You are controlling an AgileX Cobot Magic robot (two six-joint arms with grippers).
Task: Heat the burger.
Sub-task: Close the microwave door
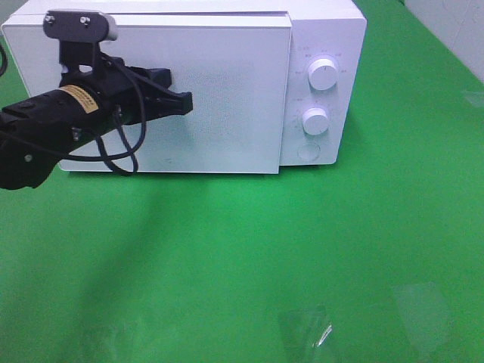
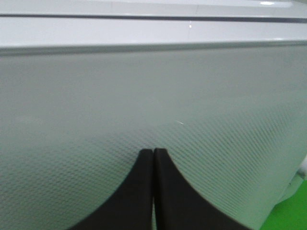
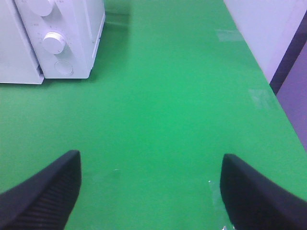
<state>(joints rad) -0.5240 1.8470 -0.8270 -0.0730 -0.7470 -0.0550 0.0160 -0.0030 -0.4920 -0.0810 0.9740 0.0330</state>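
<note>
A white microwave (image 1: 227,45) stands at the back of the green table with its door (image 1: 219,98) slightly ajar. The burger is out of view. My left gripper (image 1: 185,102) is shut and empty, with its tips against or just off the door's front; the left wrist view shows the two black fingers (image 2: 139,191) pressed together before the textured door (image 2: 144,86). My right gripper (image 3: 151,191) is open and empty over bare green table to the right of the microwave (image 3: 72,33); it does not show in the exterior view.
Two round knobs (image 1: 324,76) (image 1: 315,121) and a round button (image 1: 308,150) sit on the microwave's right panel. A white wall (image 3: 268,28) borders the table on the right. Tape patches (image 1: 306,329) lie near the table's front.
</note>
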